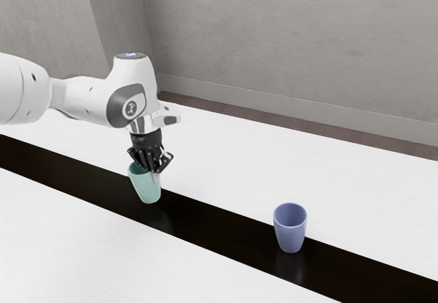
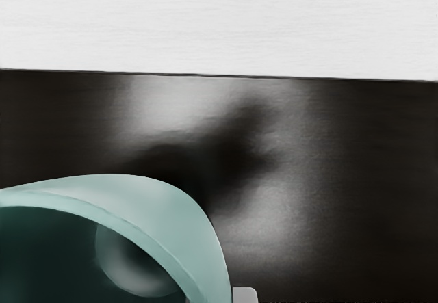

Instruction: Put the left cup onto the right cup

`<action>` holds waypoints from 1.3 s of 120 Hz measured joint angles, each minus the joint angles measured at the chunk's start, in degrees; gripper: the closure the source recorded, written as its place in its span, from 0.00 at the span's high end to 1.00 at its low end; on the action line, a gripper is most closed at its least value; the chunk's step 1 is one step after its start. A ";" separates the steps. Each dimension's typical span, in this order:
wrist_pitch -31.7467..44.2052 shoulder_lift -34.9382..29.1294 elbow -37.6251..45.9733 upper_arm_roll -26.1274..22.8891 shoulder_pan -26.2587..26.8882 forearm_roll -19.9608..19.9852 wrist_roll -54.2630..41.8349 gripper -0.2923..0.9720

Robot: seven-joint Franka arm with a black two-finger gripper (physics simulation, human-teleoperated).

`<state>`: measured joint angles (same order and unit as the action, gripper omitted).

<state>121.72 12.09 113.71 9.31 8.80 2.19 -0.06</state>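
One gripper point(image 1: 153, 165), black, two-fingered, at the end of the white arm point(image 1: 82, 98): pointing down, fingers drawn in on the wall of a cup at its rim, apparently one finger inside the mouth and one outside.

Item held: teal cup point(image 1: 146, 187), the cup toward the exterior view's left. It hangs directly beneath the gripper, mouth up and leaning a little off vertical. Its base looks to be just clear of the surface, with a dim reflection under it. In the wrist view its rim and dark interior point(image 2: 171, 214) sit close under the hand.

Surface below: black strip point(image 1: 219, 231), glossy, running across the white table top point(image 1: 308, 166).

Item waiting: periwinkle cup point(image 1: 290, 226), upright on the same black strip, mouth open and empty, well apart from the teal cup toward the exterior view's right.

Progress, as judged: grasp made, lift barely begun.

Outstanding: carry along the strip toward the periwinkle cup, centre over its mouth, lower, let go.

Note: the tilt of the teal cup may need levelling for the base to seat squarely on the other rim
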 joint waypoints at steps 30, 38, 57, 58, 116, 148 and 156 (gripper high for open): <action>-0.92 -2.24 -0.56 0.09 0.74 -0.19 -0.06 0.15; -1.41 -2.68 -0.90 0.09 0.79 -0.21 -0.10 0.15; -2.87 -3.10 -2.21 0.17 1.75 -0.23 -0.18 0.15; -2.95 -3.14 -2.27 0.17 1.81 -0.23 -0.18 0.15; -7.32 -4.00 -7.66 0.16 7.32 -1.01 -0.39 0.15; -8.68 -3.90 -9.47 0.13 10.56 -1.05 -0.49 0.15; -8.84 -3.91 -9.64 0.14 11.45 -1.04 -0.52 0.15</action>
<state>112.88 8.18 104.07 9.45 20.26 1.15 -0.59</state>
